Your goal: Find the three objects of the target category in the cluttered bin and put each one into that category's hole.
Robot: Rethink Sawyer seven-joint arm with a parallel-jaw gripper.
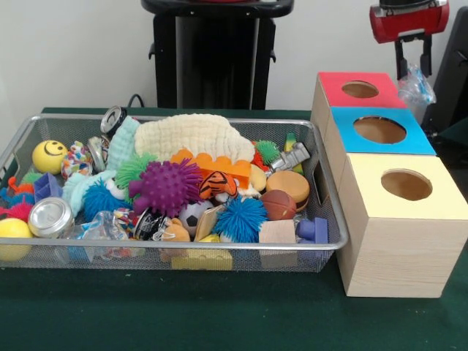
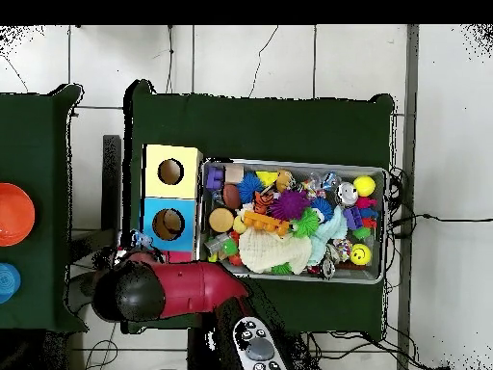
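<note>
one end effector (image 1: 414,64) above the red-topped box (image 1: 358,89), fingers closed on a clear crinkly bag (image 1: 414,86)

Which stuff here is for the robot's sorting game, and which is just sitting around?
For the job: wire bin full of toys, red box, blue box, yellow box, gripper.

Just around: orange disc.
</note>
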